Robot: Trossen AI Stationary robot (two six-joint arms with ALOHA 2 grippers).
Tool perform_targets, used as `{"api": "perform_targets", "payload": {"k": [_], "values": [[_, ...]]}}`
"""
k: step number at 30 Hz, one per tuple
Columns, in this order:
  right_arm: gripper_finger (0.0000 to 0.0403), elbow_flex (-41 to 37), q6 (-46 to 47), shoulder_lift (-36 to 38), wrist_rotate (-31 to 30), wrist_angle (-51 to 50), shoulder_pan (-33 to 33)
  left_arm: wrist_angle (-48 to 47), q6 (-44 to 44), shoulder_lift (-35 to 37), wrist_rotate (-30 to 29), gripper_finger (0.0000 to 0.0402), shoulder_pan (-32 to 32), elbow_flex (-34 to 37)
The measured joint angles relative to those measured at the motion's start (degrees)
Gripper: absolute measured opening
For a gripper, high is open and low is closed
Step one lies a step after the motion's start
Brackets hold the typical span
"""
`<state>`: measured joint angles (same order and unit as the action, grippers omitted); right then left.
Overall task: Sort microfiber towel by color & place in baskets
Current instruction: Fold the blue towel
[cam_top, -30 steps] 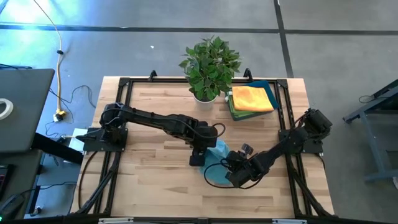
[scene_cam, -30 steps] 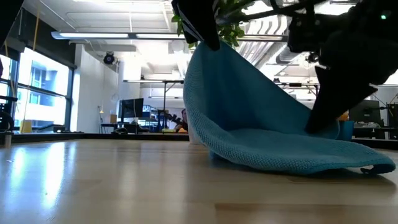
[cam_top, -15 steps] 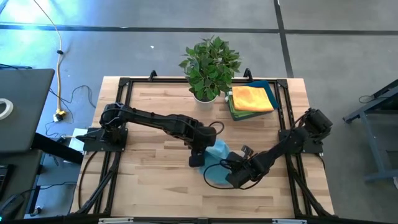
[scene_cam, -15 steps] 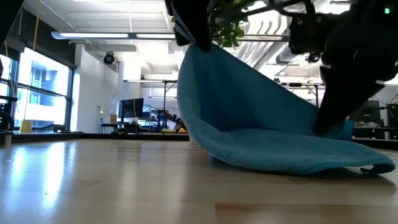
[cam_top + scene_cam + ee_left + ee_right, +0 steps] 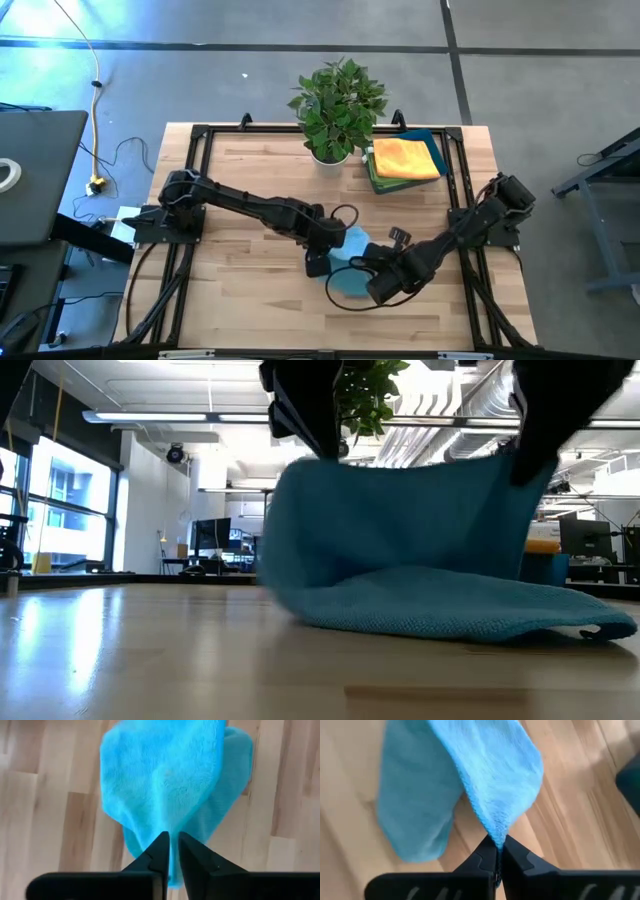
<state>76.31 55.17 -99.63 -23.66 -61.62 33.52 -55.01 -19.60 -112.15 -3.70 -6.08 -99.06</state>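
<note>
A blue microfiber towel point(image 5: 400, 550) is held up between my two grippers near the table's middle front. Its top edge runs from my left gripper point(image 5: 318, 262), on the left in the low view, to my right gripper point(image 5: 376, 286). My right gripper is shut on it; my left gripper is starting to open. The towel's lower part point(image 5: 450, 615) lies on the wood. The dark teal basket point(image 5: 434, 140) stands at the far right with a yellow towel point(image 5: 405, 158) on a green one point(image 5: 378, 181) inside. My left gripper has the towel's upper left part point(image 5: 167, 827) between its two fingers, coming steeply from above. The cloth hangs below the fingers in loose folds. One layer or several, I cannot tell. My right gripper pinches an edge of the towel point(image 5: 495, 832) between its two fingers at the cloth's upper right, coming steeply from above. The cloth hangs below the fingers, and its lower end stays on the table.
A potted plant point(image 5: 338, 105) in a white pot stands at the far edge, left of the basket. Black frame rails point(image 5: 205, 135) run along the table's sides. Bare wood lies left of the towel and toward the near edge.
My right gripper has risen with the towel's right part, which lay low on the table before. The cloth now hangs as a sheet between both grippers, its lower part still on the wood. My left gripper has shifted a little toward the near edge.
</note>
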Motion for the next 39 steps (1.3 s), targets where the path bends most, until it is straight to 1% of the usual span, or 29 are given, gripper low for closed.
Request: {"api": "perform_targets", "payload": {"k": [2,4,12,14,17,20,22,24,26,33,35,39], "values": [[0.0000,2.42,-0.17,0.00,0.18,-1.21,0.26,1.77,-0.32,-0.06,-0.02,0.0041,-0.94,0.89],[0.0000,4.44,-1.10,0.00,0.41,-2.15,0.53,5.46,-0.10,-0.06,0.00,0.0052,-1.82,2.11],[0.0000,10.84,-3.77,0.00,4.28,-5.65,1.42,16.88,2.73,-0.10,-0.24,0.0094,-5.51,4.96],[0.0000,12.24,-3.80,0.00,5.48,-7.20,1.42,20.99,4.16,-0.08,-1.86,0.0102,-6.50,5.51],[0.0000,14.25,-3.86,0.00,6.06,-9.33,1.40,26.24,7.56,-0.08,-6.13,0.0110,-8.22,6.66],[0.0000,16.48,-4.23,0.00,6.14,-10.89,1.40,31.76,8.10,-0.06,-8.82,0.0113,-9.25,8.00],[0.0000,17.97,-4.75,0.00,6.13,-11.46,1.40,32.54,7.25,-0.06,-9.54,0.0113,-9.54,8.42],[0.0000,19.29,-5.85,0.00,6.12,-11.67,1.40,32.57,6.47,-0.08,-11.85,0.0113,-9.49,8.43],[0.0000,20.58,-6.68,0.00,6.09,-11.76,1.40,32.72,6.32,-0.06,-12.85,0.0113,-9.37,8.41],[0.0000,24.50,-9.18,0.00,5.09,-12.01,1.64,32.55,6.74,-0.06,-13.01,0.0113,-8.85,8.41],[0.0000,25.51,-9.19,0.00,4.68,-13.08,1.76,32.48,6.96,-0.06,-11.34,0.0113,-8.62,8.41],[0.0000,27.83,-9.05,0.00,4.58,-17.75,1.96,31.62,9.64,-0.06,-4.69,0.0111,-8.55,8.41]]}}
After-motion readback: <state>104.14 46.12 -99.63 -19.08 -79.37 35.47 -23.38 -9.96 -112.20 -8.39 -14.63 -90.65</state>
